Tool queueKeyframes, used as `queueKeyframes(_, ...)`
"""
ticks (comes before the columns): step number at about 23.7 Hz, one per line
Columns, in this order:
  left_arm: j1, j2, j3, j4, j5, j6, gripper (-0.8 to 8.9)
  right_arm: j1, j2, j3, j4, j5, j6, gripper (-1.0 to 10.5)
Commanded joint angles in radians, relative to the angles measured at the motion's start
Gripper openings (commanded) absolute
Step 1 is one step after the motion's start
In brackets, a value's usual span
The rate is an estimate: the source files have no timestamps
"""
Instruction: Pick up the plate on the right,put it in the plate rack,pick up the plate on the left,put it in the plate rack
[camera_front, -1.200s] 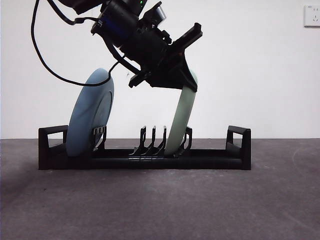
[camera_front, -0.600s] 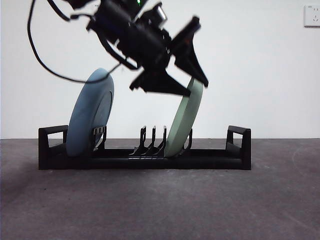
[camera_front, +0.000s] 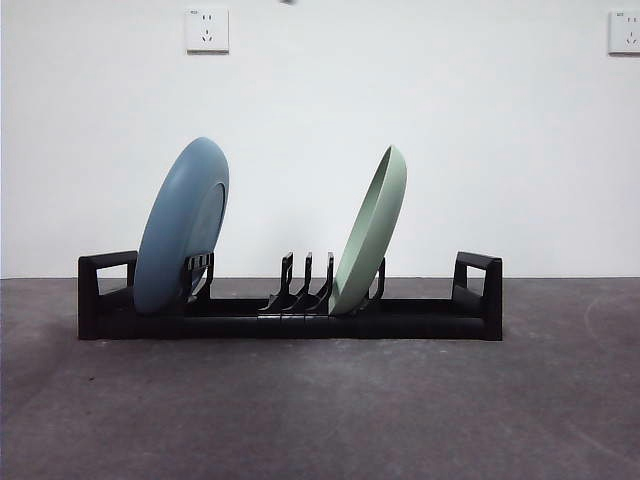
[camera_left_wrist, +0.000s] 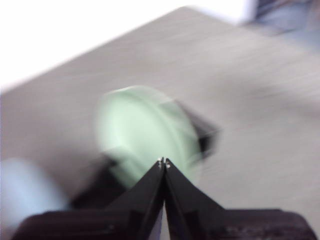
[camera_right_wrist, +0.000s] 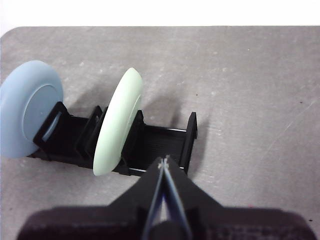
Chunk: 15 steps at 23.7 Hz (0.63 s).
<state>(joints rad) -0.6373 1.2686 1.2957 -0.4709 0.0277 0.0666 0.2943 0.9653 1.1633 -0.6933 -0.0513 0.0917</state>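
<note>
With both plates racked | left gripper (camera_left_wrist: 163, 162) clenched, empty | right gripper (camera_right_wrist: 164, 161) clenched, aloft

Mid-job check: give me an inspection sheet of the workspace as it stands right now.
Surface: dark grey table, bare around the rack.
Job's things: plate rack holds both plates; blue plate stands at one end, green plate leans in a slot near the middle.
Clutter: nothing seen.
End effectors: left end effector shut, holding nothing, above the green plate, picture blurred; right end effector shut, holding nothing, above the rack's end.
Cables: nothing seen.
Surroundings: white wall with two wall sockets.
</note>
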Motion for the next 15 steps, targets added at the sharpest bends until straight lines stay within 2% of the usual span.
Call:
queueKeyframes(1, 0.036, -0.055, -0.005, -0.070, -0.081, 0.053, -0.08, 0.000, -0.021, -0.016, 0.016, 0.007, -0.019, -0.1)
queueKeyframes(4, 0.113, -0.135, -0.034, -0.129, -0.074, 0.053, -0.08, 0.000, -0.111, -0.112, 0.091, 0.009, -0.014, -0.1)
queueKeyframes(7, 0.149, -0.241, -0.148, -0.112, -0.074, 0.053, -0.08, 0.000, -0.240, -0.250, 0.187, 0.017, 0.019, -0.1)
queueKeyframes(10, 0.169, -0.391, -0.328, -0.042, -0.079, 0.030, -0.08, 0.002, -0.378, -0.377, 0.222, 0.079, 0.030, -0.1)
queueKeyframes(12, 0.169, -0.513, -0.462, 0.016, -0.095, -0.003, -0.08, 0.002, -0.460, -0.446, 0.222, 0.086, 0.035, -0.1)
queueKeyframes(15, 0.169, -0.621, -0.571, 0.067, -0.118, -0.022, -0.08, 0.001, -0.512, -0.491, 0.220, 0.090, 0.035, -0.1)
